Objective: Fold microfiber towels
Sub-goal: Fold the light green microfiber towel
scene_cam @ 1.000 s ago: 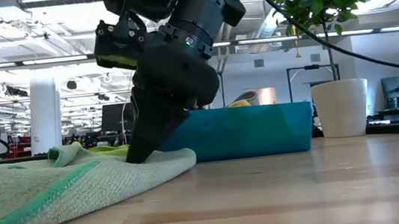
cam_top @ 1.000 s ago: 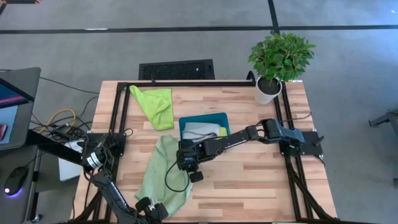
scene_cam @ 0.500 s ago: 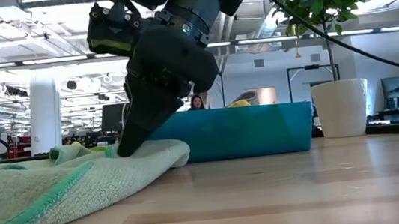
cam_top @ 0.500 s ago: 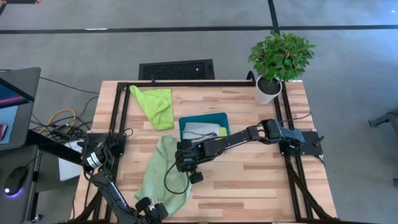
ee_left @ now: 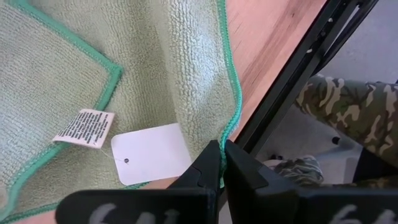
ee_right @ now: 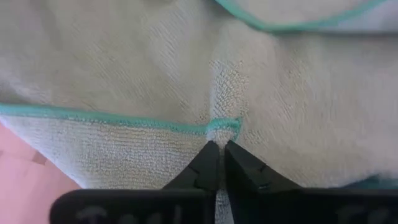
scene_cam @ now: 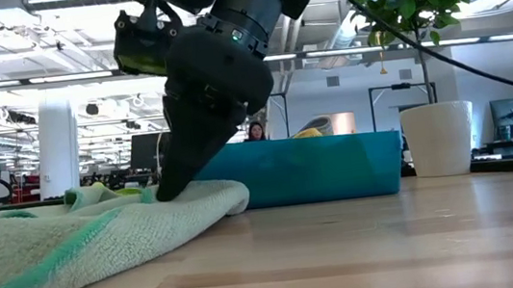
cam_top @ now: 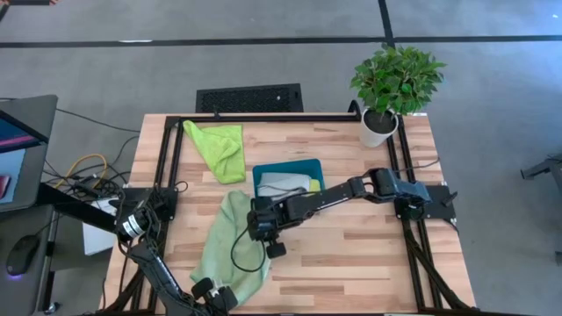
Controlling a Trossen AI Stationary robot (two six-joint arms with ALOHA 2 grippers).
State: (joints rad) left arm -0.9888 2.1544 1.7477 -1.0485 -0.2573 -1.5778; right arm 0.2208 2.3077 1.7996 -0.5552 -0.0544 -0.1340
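Pinching down at the cloth, the right gripper (ee_right: pixel 217 149) has its fingers drawn together on the teal-stitched hem of the pale sage green towel (cam_top: pixel 230 241), which lies rumpled on the wooden table (cam_top: pixel 369 254) just beside the teal tray (cam_top: pixel 260 173). To fold cleanly, I'd say keep that bite right on the hem, lift only enough to clear the cloth beneath, and carry it straight across. The left gripper (ee_left: pixel 219 163), closed, sits at the towel's near end by the table frame (ee_left: pixel 298 68). The right wrist view shows the pinch itself; the low view shows only the gripper pressing into a bunched fold. From above, a lime green towel (cam_top: pixel 219 147) waits at the far side.
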